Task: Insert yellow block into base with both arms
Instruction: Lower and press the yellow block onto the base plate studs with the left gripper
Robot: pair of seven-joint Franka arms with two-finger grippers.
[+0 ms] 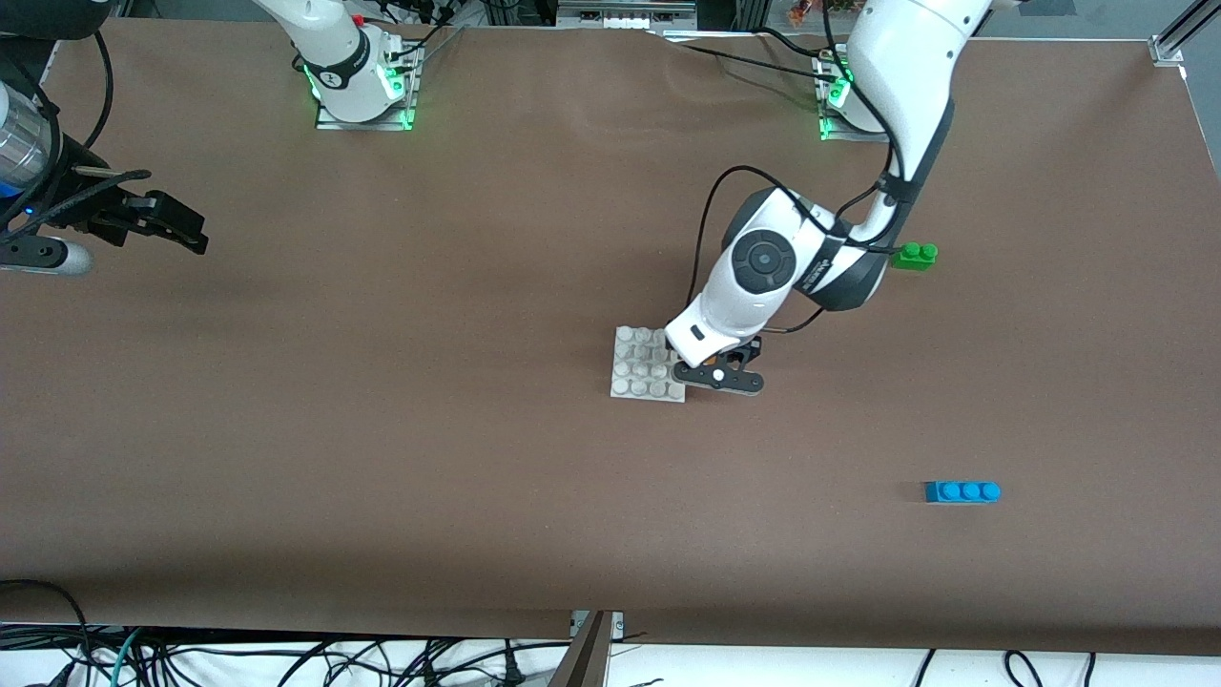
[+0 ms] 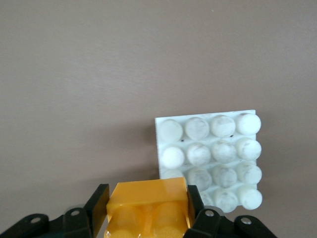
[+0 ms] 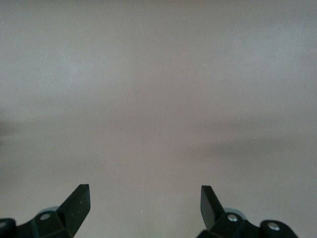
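Yellow block clamped in my left gripper, right at the base's edge.

My left gripper [image 2: 147, 210] is clenched on the yellow block [image 2: 147, 208], one finger [image 2: 96, 208] pressed to each side of it, low over the table [image 1: 382, 429] at the base's [image 1: 637, 367] edge toward my left arm's end. On the front view's clock face, I hold the block at about three o'clock from the base, just beside its studs. My right gripper [image 3: 144, 208] waits with its fingers spread wide and nothing between them, up over bare table at the right arm's end. A green brick [image 1: 915, 256] sits at about two o'clock from the base, a blue brick [image 1: 962, 491] at about four o'clock, both well apart from it.
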